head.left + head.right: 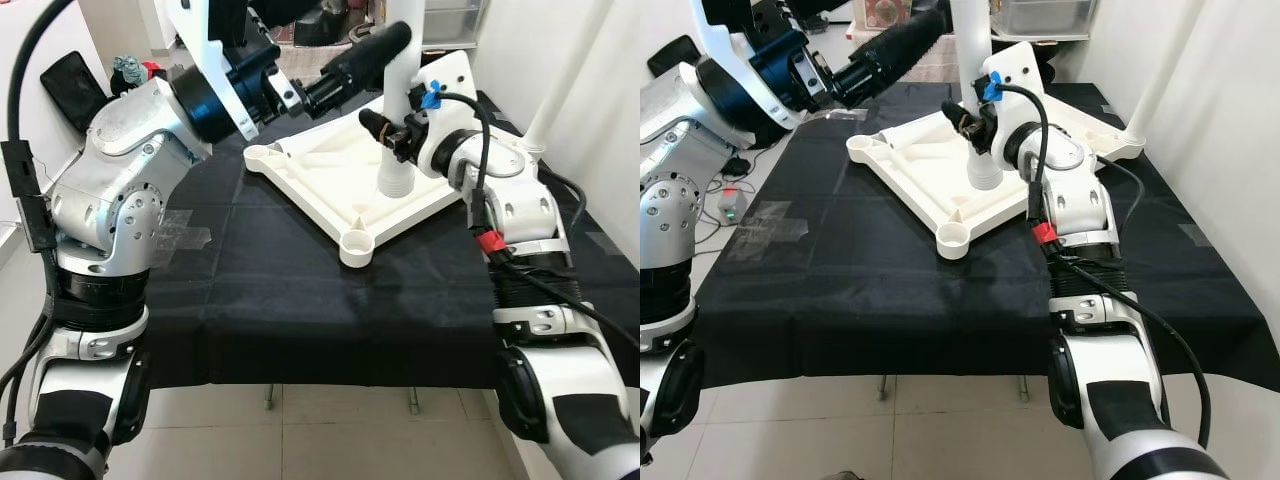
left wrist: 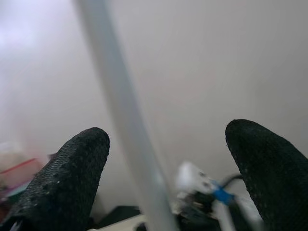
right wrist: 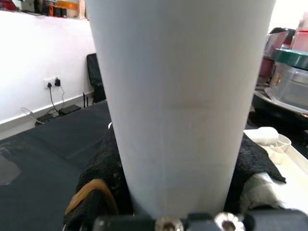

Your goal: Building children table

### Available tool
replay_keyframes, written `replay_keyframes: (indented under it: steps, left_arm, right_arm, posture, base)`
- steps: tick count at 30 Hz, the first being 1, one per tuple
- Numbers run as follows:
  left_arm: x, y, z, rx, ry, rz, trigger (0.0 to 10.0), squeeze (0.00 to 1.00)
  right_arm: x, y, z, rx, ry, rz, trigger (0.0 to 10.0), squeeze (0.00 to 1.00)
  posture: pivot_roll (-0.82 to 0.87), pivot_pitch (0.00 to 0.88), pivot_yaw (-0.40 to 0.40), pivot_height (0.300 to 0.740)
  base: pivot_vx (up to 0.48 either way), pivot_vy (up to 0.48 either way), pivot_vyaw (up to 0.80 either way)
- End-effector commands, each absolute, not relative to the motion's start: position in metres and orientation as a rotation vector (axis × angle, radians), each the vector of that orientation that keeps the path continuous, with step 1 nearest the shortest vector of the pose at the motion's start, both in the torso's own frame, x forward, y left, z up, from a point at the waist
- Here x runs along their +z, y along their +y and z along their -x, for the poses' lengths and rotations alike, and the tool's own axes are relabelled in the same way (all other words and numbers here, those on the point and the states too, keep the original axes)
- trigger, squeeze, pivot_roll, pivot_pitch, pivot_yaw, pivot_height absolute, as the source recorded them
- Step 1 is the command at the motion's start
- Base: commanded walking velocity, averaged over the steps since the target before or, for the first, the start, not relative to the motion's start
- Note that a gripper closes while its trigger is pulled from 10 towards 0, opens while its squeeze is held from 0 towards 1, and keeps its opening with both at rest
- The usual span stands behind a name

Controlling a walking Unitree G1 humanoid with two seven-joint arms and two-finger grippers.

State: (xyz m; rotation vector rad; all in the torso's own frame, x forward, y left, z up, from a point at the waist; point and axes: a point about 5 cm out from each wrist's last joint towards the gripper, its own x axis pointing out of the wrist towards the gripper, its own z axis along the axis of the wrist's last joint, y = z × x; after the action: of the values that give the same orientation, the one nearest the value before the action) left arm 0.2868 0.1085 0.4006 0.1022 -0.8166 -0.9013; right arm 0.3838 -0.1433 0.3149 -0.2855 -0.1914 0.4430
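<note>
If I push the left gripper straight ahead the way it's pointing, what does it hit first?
Probably the upright white table leg that the right gripper holds; the left gripper, fingers open, points right at it. Depth is uncertain.

Black cloth (image 1: 300, 300) in front of me lies bare; the tabletop (image 1: 330, 185) and upright leg (image 1: 398, 120) block beyond.

Head cameras looked down over the table; wrist cameras looked along the fingers.

Both eye views faced forward and down from above the black-covered table (image 1: 300, 300), sharing the upturned white tabletop (image 1: 330, 185) and the upright white leg (image 1: 975, 90), the right eye set slightly to one side. The left wrist view looked up past its two black fingers (image 2: 62, 183) toward a pale wall, the leg blurred nearby. The right wrist view sat very close against the leg (image 3: 178, 96).
</note>
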Motion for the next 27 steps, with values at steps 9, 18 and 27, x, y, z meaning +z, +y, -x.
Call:
replay_keyframes:
  steps: [9, 18, 27]
  left_arm:
    - [0.428, 0.115, -0.300, -0.801, -0.896, 0.014, 10.0, 0.00]
    - [0.430, 0.081, -0.314, -0.850, -0.863, -0.015, 10.0, 0.00]
    - [0.426, 0.069, -0.326, -0.852, -0.789, -0.042, 0.0, 0.00]
  right_arm:
    - [0.322, -0.112, -0.368, 0.604, -0.328, 0.325, 10.0, 0.00]
    - [0.323, -0.097, -0.359, 0.682, -0.375, 0.392, 10.0, 0.00]
    - [0.318, -0.088, -0.351, 0.725, -0.395, 0.450, 10.0, 0.00]
  posture:
    - [0.03, 0.000, -0.006, 0.740]
    - [0.03, 0.000, -0.002, 0.740]
    - [0.03, 0.000, 0.006, 0.740]
  base:
    - [0.000, 0.000, 0.00]
    - [0.000, 0.000, 0.00]
    - [0.000, 0.000, 0.00]
